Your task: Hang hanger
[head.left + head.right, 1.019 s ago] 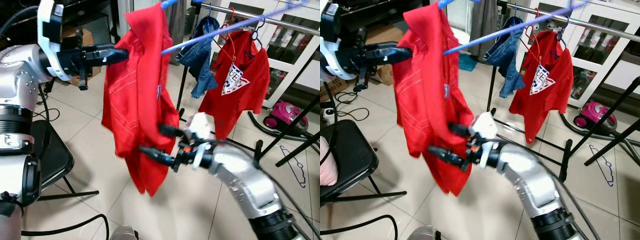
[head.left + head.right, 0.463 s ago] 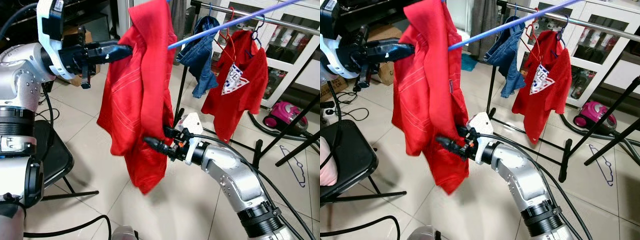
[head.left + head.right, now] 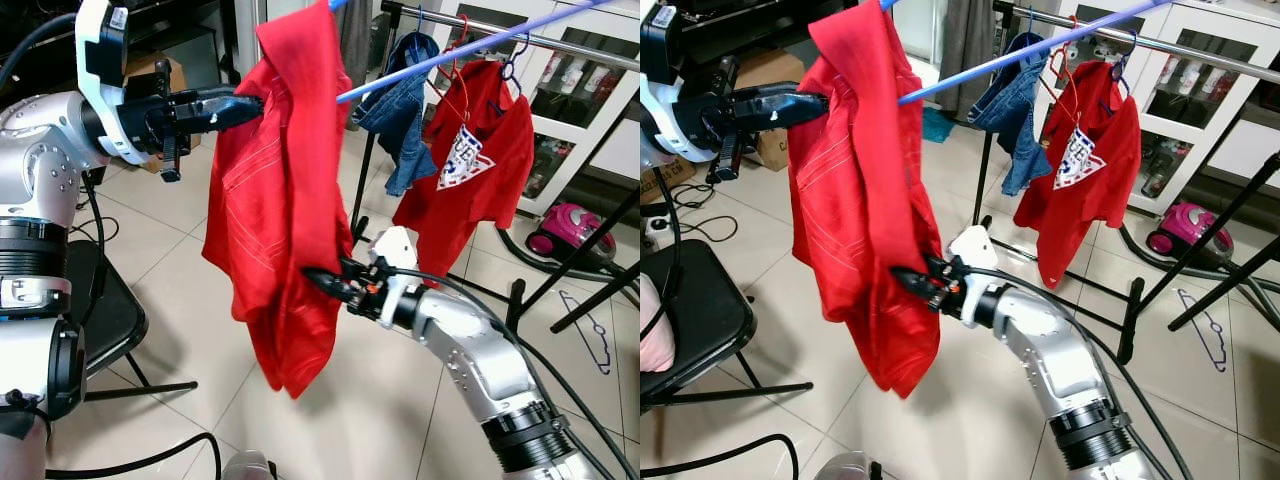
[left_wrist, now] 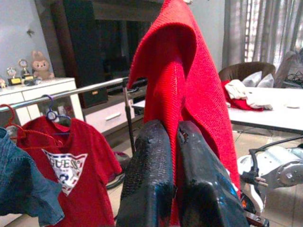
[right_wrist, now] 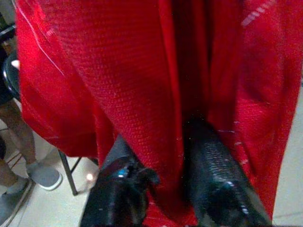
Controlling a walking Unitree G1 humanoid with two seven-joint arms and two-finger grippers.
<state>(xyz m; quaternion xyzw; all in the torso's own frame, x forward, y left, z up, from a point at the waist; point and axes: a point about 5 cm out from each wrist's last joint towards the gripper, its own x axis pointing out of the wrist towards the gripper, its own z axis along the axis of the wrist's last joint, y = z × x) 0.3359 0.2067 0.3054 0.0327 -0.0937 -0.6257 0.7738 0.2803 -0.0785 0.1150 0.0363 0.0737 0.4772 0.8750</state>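
A red shirt (image 3: 285, 210) hangs on a blue hanger whose long bar (image 3: 450, 52) slants up to the right toward the rack rail (image 3: 570, 42). At shoulder height my left gripper (image 3: 245, 105) is shut on the shirt's left edge; in the left wrist view the fingers (image 4: 151, 175) pinch a fold of red cloth (image 4: 189, 85). Lower down, my right gripper (image 3: 322, 280) reaches in from the right and is shut on the shirt's middle. Red cloth (image 5: 142, 71) lies between its fingers (image 5: 213, 165) in the right wrist view. The hanger's hook is out of sight.
On the rail hang a denim garment (image 3: 402, 100) and a red logo T-shirt (image 3: 470, 165). The rack's black legs (image 3: 580, 260) spread over the tiled floor. A black chair (image 3: 100, 315) stands at my left, a pink vacuum (image 3: 565, 230) at the right, and cables lie on the floor.
My right gripper, wide open a second ago, has closed on the shirt and now sits slightly lower. The shirt has swung and hangs straighter. The left gripper keeps its hold.
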